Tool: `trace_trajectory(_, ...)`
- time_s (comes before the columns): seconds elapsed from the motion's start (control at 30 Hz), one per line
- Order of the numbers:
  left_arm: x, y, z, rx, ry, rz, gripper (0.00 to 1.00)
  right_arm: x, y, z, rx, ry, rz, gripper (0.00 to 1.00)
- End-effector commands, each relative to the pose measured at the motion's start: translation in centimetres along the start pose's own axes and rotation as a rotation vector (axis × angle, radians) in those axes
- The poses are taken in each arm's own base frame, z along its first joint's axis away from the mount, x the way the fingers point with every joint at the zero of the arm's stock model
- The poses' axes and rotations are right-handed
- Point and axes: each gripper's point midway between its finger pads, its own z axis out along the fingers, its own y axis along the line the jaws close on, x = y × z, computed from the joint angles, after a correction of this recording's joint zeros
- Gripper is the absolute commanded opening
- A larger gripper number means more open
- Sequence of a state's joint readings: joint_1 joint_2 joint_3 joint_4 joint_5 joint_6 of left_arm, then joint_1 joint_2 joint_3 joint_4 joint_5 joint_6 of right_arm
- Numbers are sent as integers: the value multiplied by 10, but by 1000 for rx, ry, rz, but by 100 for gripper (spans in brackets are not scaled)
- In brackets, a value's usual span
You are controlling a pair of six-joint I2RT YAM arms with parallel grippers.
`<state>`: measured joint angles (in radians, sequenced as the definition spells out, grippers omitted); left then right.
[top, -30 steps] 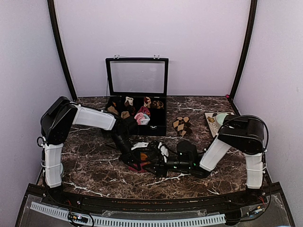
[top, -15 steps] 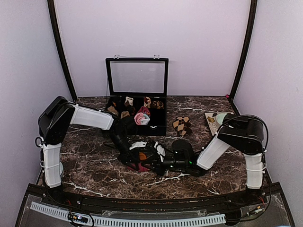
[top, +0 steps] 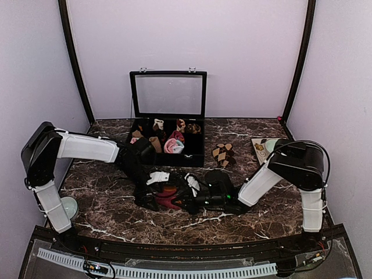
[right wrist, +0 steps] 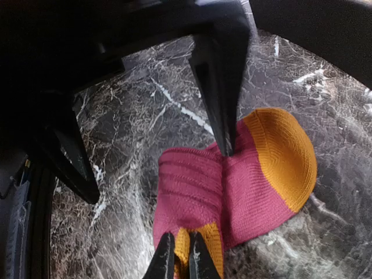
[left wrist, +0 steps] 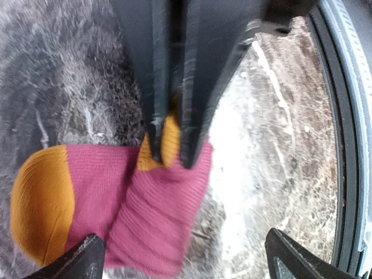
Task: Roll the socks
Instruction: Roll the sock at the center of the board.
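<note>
One magenta sock point(right wrist: 232, 186) (orange toe, folded over) lies beneath the wide-spread left gripper point(left wrist: 186, 256). The right gripper point(right wrist: 181, 258) pinches its orange edge. One brown diamond-pattern sock point(top: 223, 154) lies apart, behind both.

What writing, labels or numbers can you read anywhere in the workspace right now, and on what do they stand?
No text can be read in any view.
magenta sock: plain knit with an orange toe, no lettering.
black box: no label shows on its walls or lid.
patterned item at the right edge: swirls printed on it, too small to tell whether any are writing.
ribbed strip along the near edge: no legible marks.
</note>
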<state>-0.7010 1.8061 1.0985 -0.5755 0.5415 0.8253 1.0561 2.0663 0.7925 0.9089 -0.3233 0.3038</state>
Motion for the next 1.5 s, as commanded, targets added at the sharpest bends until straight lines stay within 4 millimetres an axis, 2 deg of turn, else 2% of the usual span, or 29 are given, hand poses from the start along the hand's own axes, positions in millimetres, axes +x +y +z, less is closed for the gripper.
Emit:
trace_trajectory(0.0,-21,0,-25,-101,-64,124,99,53,-17,-3,90,195,190,0)
trace_trajectory(0.2,-30,-11,-38,-101,-115,148,99,51,-8,-7,74,228,274,0)
trace_trajectory(0.4,-26,-22,-40,-72,-113,161,99,43,-9,-6,113,264,316,0)
trace_trajectory(0.53,-30,-15,-51,-144,-112,171,99,42,-15,1,141,295,381,0)
trace_trajectory(0.7,-48,16,-95,-382,-136,149,99,55,-27,4,189,351,534,0)
trace_trajectory(0.73,-49,27,-106,-422,-160,104,99,59,-29,4,194,366,562,0)
trace_trajectory(0.8,-38,60,-132,-524,-205,-26,99,64,-30,4,199,391,587,0)
trace_trajectory(0.83,-32,63,-134,-535,-169,-27,99,65,-31,4,204,398,595,0)
trace_trajectory(0.9,-31,53,-140,-513,-135,17,99,63,-31,3,204,399,621,0)
trace_trajectory(0.97,-43,36,-156,-544,-180,103,99,58,-33,3,203,398,661,0)
trace_trajectory(1.03,-50,31,-166,-542,-151,125,99,54,-33,3,200,405,688,0)
trace_trajectory(1.07,-47,37,-175,-579,-138,90,99,52,-32,3,199,411,692,0)
trace_trajectory(1.17,-11,77,-206,-839,-81,-123,99,53,-33,2,212,441,685,0)
trace_trajectory(1.2,-4,81,-217,-897,-80,-181,99,53,-33,2,213,444,683,0)
trace_trajectory(1.23,-2,78,-218,-896,-80,-172,99,52,-33,3,208,438,687,0)
trace_trajectory(1.33,-10,50,-201,-825,-104,-8,99,50,-31,6,179,408,725,0)
trace_trajectory(1.4,-9,33,-181,-859,-59,158,99,50,-30,10,161,406,750,0)
trace_trajectory(1.47,1,19,-155,-882,12,309,99,51,-30,12,164,418,768,0)
